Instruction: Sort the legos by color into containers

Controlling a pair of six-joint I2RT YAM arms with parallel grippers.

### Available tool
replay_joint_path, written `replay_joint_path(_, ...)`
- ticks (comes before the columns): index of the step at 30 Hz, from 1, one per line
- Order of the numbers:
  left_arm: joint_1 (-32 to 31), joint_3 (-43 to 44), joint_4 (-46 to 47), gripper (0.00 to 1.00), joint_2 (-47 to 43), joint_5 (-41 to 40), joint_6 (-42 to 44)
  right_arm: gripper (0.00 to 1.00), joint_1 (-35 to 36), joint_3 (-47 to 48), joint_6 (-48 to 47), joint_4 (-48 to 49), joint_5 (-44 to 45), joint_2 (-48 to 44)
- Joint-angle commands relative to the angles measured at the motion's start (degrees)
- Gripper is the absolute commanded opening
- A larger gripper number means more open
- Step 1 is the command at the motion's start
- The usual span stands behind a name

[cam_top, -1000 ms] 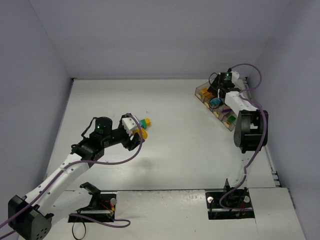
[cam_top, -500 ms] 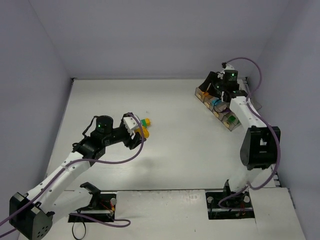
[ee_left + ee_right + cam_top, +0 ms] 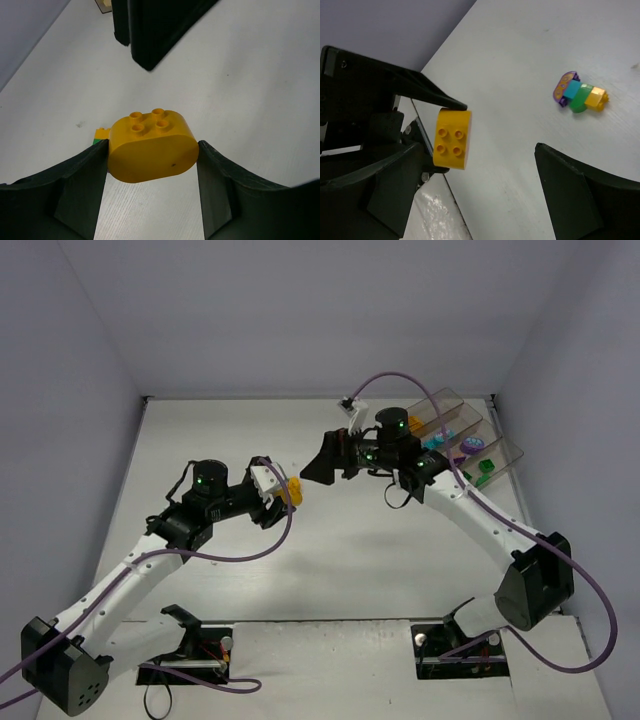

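My left gripper (image 3: 283, 492) is shut on a yellow rounded lego (image 3: 292, 490) and holds it above the table; in the left wrist view the gripper (image 3: 152, 152) has both jaws against the lego's (image 3: 150, 137) sides. My right gripper (image 3: 322, 468) is open and empty, just right of it, its fingers (image 3: 150, 30) pointing at the lego. The right wrist view shows the gripper (image 3: 490, 200), the held lego (image 3: 452, 138), and a cluster of purple, teal, green and yellow legos (image 3: 580, 95) on the table. The clear containers (image 3: 500, 445) at the back right hold teal, purple and green legos.
A green and orange brick (image 3: 100, 136) lies on the table just behind the held lego. The side walls (image 3: 80, 390) close in the white table (image 3: 350, 540). The arm bases (image 3: 460, 645) sit at the near edge.
My right arm has swung left from the containers to the middle of the table, facing the left gripper. The left gripper has moved slightly right with the yellow lego. The containers still sit at the same angle.
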Motion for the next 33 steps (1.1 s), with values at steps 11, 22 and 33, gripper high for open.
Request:
replay_joint_path(11, -0.6, 4.3, 0.6, 0.0, -0.8, 3.0, 2.2, 0.8, 10.9, -0.4, -0.1, 3.2, 2.5, 0.3)
replay_joint_path(22, -0.9, 4.3, -0.1, 0.0, -2.7, 3.0, 1.9, 0.39, 12.7, -1.0, 0.1, 3.0, 6.0, 2.7)
replay_joint_path(33, -1.0, 1.2, 1.8, 0.85, -2.6, -7.8, -4.6, 0.0, 6.2, -1.2, 1.1, 0.3, 19.2, 0.6)
